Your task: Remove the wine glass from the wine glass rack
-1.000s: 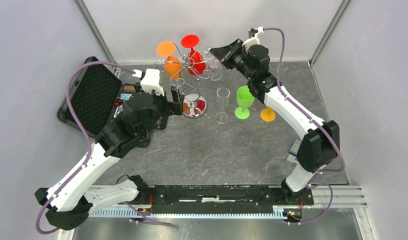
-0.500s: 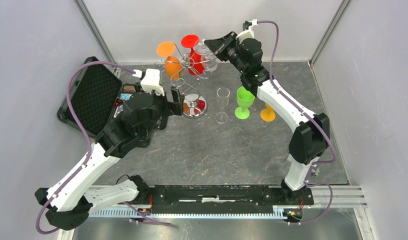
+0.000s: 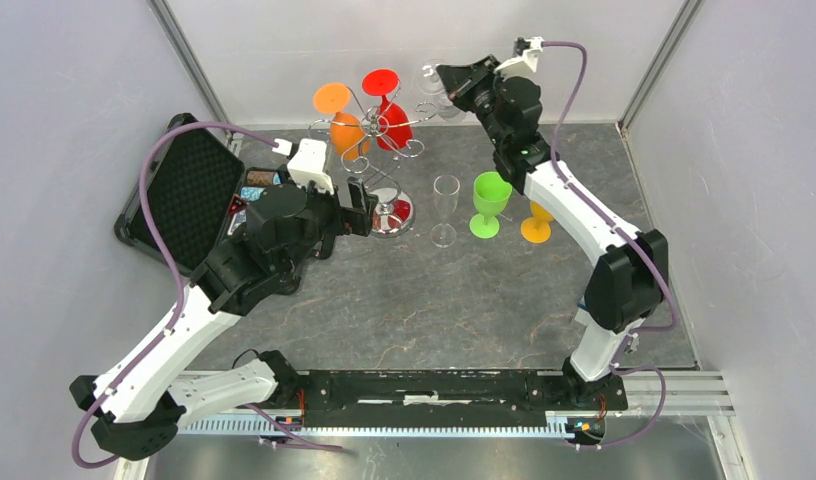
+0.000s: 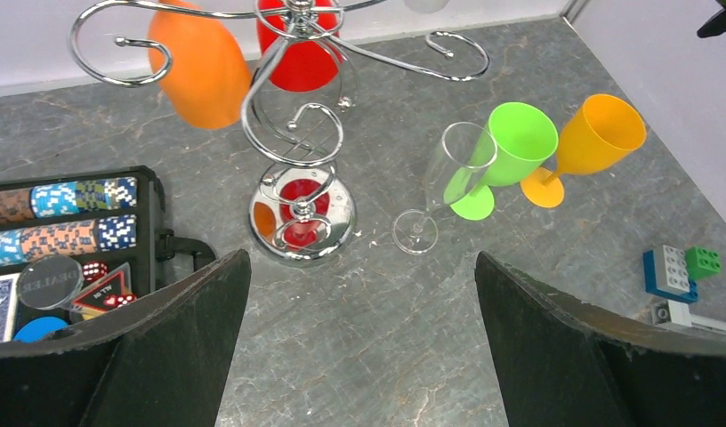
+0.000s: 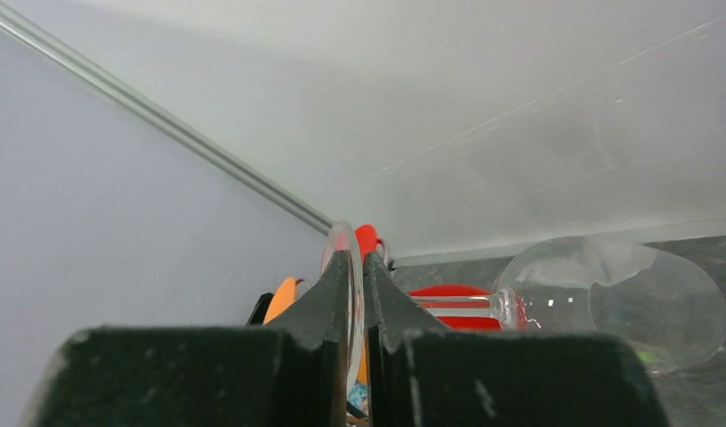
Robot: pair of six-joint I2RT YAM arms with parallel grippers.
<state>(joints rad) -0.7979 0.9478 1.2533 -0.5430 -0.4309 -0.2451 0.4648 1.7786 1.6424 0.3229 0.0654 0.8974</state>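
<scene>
The chrome wine glass rack (image 3: 382, 170) stands at the back of the table, also in the left wrist view (image 4: 293, 133). An orange glass (image 3: 344, 128) and a red glass (image 3: 390, 118) hang on it. My right gripper (image 3: 448, 78) is shut on the foot of a clear wine glass (image 3: 434, 97) and holds it upside down in the air, to the right of the rack and apart from its arms. In the right wrist view the foot (image 5: 354, 267) is pinched between the fingers and the bowl (image 5: 626, 298) points right. My left gripper (image 3: 362, 208) is open and empty high above the table in front of the rack.
A clear flute (image 3: 445, 205), a green goblet (image 3: 489, 203) and an orange goblet (image 3: 535, 226) stand right of the rack. An open black case (image 3: 184, 195) with poker chips lies at the left. Toy bricks (image 4: 675, 271) lie at the right.
My right gripper has carried the clear wine glass up and to the right, away from the rack's arm. My left arm has barely moved.
</scene>
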